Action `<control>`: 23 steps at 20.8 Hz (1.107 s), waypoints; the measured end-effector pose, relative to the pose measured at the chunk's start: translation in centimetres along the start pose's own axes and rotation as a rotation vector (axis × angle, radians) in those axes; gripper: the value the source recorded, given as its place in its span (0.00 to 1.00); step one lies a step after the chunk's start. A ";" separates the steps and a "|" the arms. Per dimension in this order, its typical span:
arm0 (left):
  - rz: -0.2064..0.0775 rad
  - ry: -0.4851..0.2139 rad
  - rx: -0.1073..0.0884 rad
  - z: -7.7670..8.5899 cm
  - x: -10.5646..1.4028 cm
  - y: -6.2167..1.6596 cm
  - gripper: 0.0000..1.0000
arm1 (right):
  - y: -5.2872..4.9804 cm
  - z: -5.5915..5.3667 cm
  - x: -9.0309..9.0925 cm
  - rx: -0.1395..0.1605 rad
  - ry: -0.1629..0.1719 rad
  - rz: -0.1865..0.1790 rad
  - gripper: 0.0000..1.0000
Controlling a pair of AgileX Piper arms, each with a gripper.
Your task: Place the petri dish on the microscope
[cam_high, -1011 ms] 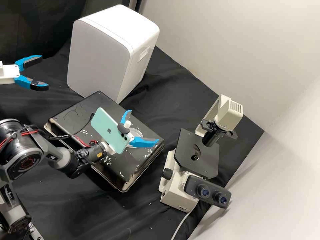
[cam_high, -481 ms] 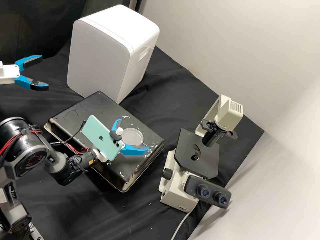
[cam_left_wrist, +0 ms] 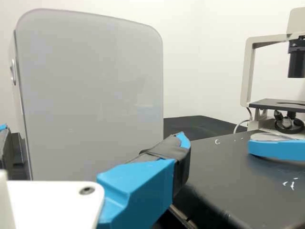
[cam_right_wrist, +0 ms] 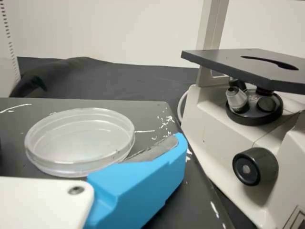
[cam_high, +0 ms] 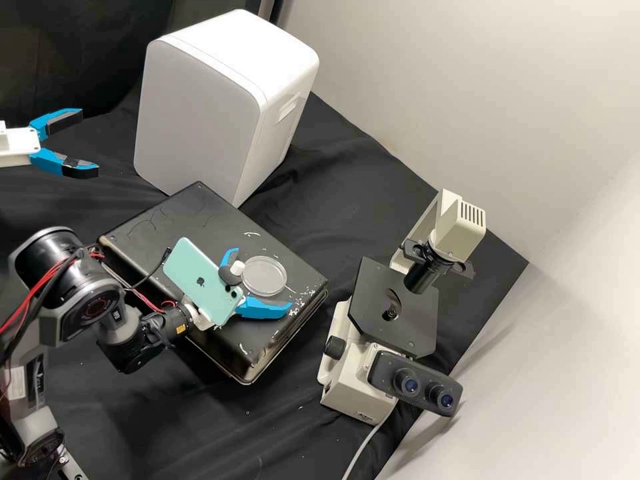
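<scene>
Clear, round plastic petri dish [cam_high: 264, 275] flat on the scuffed black metal tray [cam_high: 167, 220] — my right gripper [cam_high: 261, 279] spread wide around it.
I see the dish shallow and see-through, at the tray end nearest the white-and-black microscope [cam_high: 393, 333]. My left gripper [cam_high: 87, 141] hangs well apart — fingers parted wide.

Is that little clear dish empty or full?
Empty, it seems: the petri dish is clear through to the black tray beneath.
</scene>
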 end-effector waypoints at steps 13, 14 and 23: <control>0.000 0.000 0.000 0.0 0.0 0.00 1.00 | -0.3 0.2 1.8 -0.004 0.000 0.018 1.00; 0.000 0.000 0.000 0.0 0.0 0.00 1.00 | -0.4 0.1 1.8 -0.005 0.002 0.018 1.00; 0.001 0.000 0.000 0.0 0.0 0.02 1.00 | -0.7 0.3 1.9 -0.005 -0.006 0.010 0.00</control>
